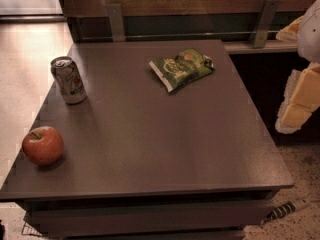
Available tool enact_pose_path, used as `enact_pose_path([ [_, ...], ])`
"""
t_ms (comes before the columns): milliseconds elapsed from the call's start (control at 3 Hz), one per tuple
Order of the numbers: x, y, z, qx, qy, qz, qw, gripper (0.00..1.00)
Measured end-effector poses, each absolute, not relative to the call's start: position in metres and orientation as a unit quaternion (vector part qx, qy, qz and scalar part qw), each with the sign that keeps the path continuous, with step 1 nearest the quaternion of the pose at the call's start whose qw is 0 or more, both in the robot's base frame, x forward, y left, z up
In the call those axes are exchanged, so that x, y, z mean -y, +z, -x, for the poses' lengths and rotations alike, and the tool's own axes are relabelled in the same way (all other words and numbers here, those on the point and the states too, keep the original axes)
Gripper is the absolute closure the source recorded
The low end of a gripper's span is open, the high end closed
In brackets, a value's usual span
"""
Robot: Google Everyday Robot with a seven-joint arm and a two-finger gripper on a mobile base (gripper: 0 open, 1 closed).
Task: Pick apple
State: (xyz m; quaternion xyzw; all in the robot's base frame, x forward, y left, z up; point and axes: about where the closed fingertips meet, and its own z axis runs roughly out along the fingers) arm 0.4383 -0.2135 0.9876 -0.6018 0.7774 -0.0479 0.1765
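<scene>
The apple [43, 145] is round and red with yellowish patches and a short stem. It stands on the brown table [165, 134] near the front left corner. My gripper [299, 100] shows as white and yellow parts at the right edge of the camera view, beyond the table's right side and raised off it. It is far from the apple, across the whole width of the table, and it holds nothing that I can see.
A silver soda can [68, 80] stands upright at the left, behind the apple. A green chip bag [182, 67] lies at the back middle. A wall with metal brackets [115, 22] runs behind the table. Light floor lies to the left.
</scene>
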Motion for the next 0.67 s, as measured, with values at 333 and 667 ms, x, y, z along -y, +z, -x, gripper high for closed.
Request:
enact_pose_path([
  [333,0.2135,0.9876,-0.4383,-0.777,-0.048,0.602,0.177,0.00],
  [667,0.2064,0.9853,-0.4404,-0.773,-0.042,0.607,0.182,0.00],
])
